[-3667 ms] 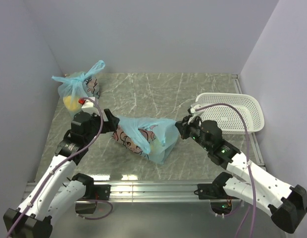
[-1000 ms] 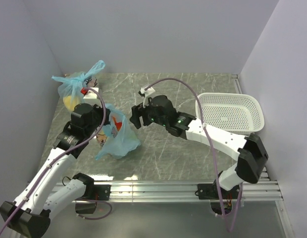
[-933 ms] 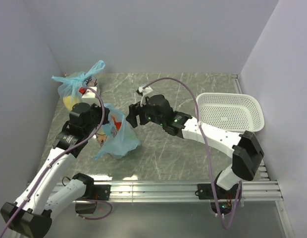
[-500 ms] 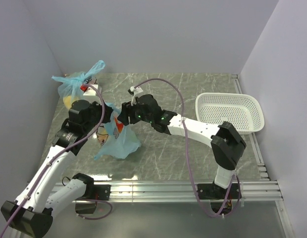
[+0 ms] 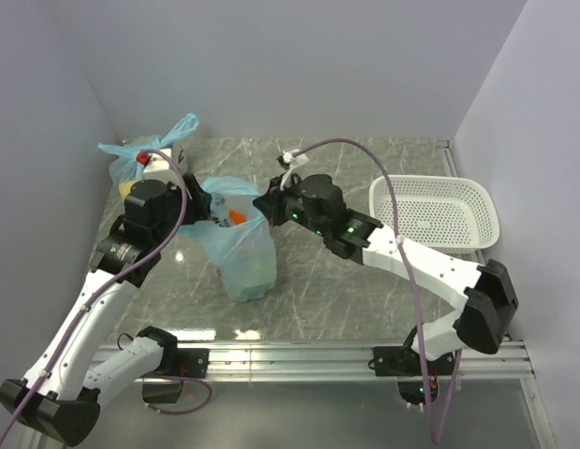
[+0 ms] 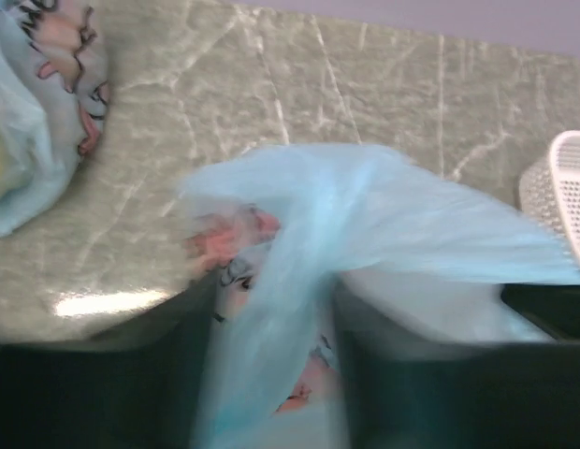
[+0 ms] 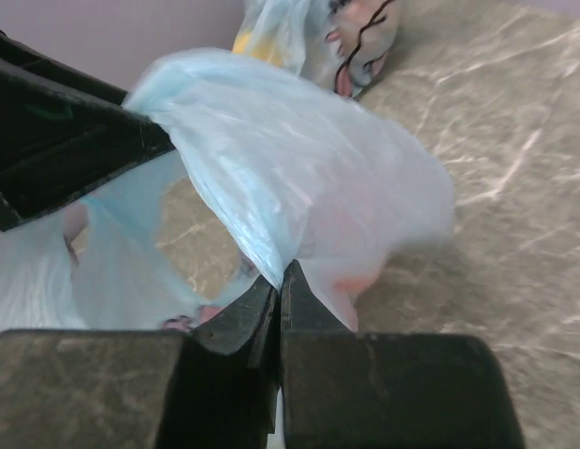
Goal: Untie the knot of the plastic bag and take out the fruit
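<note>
The light-blue plastic bag (image 5: pixel 241 254) stands tall at the table's middle, its top stretched between both grippers. My right gripper (image 5: pixel 265 208) is shut on a fold of the bag's film (image 7: pixel 271 187), pinched at the fingertips (image 7: pixel 281 271). My left gripper (image 5: pixel 204 208) is at the bag's left top; its jaws stand apart with film (image 6: pixel 299 281) running through the gap. An orange fruit (image 5: pixel 236 218) shows at the bag's mouth; the other fruit is hidden by the film. The knot is not in view.
A second blue bag (image 5: pixel 145 161) with a yellow lump sits at the back left corner, near my left arm. A white perforated basket (image 5: pixel 435 213) stands at the right. Walls close in the table on three sides.
My right gripper reached the bag's top, shut on its film and pulled right. The left jaws have parted. The bag now stands taller and wider at the top.
</note>
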{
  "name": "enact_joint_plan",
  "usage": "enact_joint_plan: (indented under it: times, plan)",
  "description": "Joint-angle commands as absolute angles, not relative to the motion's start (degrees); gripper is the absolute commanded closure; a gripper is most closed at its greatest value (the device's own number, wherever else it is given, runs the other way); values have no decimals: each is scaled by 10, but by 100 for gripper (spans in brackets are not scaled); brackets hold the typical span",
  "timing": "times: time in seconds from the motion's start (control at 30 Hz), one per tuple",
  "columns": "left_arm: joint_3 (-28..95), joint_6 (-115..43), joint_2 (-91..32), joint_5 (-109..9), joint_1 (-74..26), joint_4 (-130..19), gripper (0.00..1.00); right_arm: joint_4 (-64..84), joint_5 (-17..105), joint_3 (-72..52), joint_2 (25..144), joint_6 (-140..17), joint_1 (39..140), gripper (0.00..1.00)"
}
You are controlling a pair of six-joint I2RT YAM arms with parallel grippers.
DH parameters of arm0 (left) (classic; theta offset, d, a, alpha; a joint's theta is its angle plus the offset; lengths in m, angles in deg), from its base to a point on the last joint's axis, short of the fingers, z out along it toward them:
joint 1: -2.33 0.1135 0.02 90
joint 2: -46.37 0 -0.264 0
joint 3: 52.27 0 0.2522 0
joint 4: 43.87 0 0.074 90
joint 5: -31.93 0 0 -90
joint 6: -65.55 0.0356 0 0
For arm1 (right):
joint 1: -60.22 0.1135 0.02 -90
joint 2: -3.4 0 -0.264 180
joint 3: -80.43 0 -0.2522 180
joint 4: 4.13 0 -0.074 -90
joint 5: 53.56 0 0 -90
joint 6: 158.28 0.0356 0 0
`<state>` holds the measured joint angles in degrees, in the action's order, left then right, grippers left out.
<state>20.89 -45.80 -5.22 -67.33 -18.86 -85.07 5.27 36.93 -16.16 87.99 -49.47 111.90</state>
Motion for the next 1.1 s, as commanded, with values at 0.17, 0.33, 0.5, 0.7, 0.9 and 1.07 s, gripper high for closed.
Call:
enact_joint_plan:
  times: [0.17, 0.33, 0.5, 0.7, 0.9, 1.07]
  plan:
    - [183, -559, 6, -631, -178, -778, 1, 63, 336, -212, 849, -515, 1104, 100]
    - [129, -615, 40, -585, -181, -790, 1, 40, 332, -231, 839, -517, 1103, 100]
    - [46, -686, 75, -575, -188, -751, 2, 23, 336, -253, 829, -514, 1103, 100]
    - [-3, -718, 29, -542, -210, -670, 6, -15, 321, -311, 802, -509, 1100, 100]
    - [10, -721, -34, -560, -265, -615, 5, -71, 295, -425, 750, -429, 1049, 100]
    - [23, -710, -94, -579, -315, -590, 5, -96, 322, -475, 740, -431, 1042, 100]
